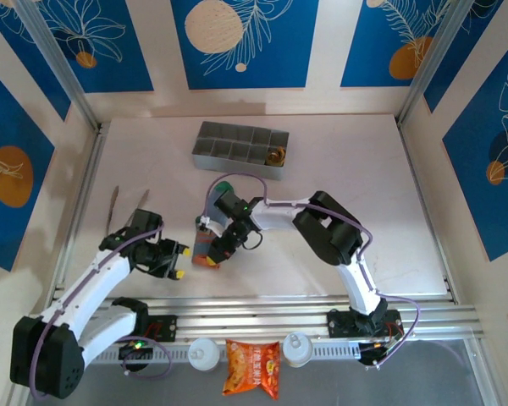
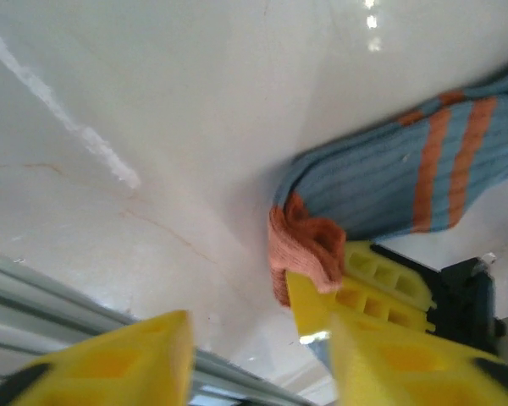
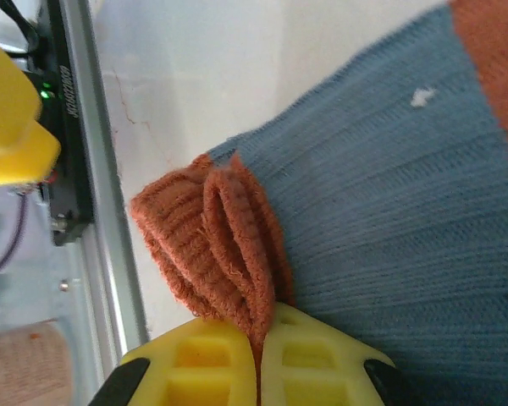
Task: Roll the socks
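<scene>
The grey-blue sock [image 1: 205,241] lies on the white table with its green toe [image 1: 224,187] pointing away. Orange stripes cross its body [image 2: 406,182], and its orange cuff [image 3: 212,245] is folded into layers. My right gripper [image 3: 261,359] is shut on that cuff, the two yellow fingers pressed together with the knit between them; in the top view it [image 1: 213,252] sits at the sock's near end. My left gripper [image 2: 254,355] stands open just left of the cuff [image 2: 309,245], holding nothing; from above it [image 1: 182,263] is beside the sock. The olive-brown sock is hidden.
A grey compartment tray [image 1: 241,150] stands at the back with a small brown item in its right cell. A thin tool [image 1: 114,203] lies at far left. The aluminium rail [image 1: 279,309] runs along the near edge; an orange snack packet [image 1: 252,368] lies below it.
</scene>
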Controlling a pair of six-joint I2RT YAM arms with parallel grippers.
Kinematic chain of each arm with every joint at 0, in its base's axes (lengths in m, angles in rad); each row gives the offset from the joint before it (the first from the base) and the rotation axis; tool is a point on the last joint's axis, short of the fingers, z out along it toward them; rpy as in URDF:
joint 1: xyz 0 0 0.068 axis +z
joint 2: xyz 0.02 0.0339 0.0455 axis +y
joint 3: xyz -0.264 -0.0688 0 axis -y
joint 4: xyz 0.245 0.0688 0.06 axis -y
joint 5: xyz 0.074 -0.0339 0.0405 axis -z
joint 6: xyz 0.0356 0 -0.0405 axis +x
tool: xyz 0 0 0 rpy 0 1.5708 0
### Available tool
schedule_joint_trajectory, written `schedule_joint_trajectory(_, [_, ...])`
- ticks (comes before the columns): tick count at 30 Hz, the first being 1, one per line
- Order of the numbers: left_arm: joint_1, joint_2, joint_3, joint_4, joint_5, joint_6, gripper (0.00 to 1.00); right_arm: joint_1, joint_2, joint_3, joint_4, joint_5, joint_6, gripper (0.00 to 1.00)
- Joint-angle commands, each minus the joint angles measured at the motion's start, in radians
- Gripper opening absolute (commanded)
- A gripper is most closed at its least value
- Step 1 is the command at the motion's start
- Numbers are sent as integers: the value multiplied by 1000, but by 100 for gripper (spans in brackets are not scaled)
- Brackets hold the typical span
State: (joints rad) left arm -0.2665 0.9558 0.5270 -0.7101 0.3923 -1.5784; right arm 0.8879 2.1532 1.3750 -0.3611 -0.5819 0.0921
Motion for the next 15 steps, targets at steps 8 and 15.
schedule_joint_trajectory(8, [-56,143,-47,269,23,-202,73,-26,94,118,-162,-134,112,0])
schedule_joint_trajectory(15, [-102,239,-51,372,-15,-294,67,-26,106,130,-169,-127,124,0])
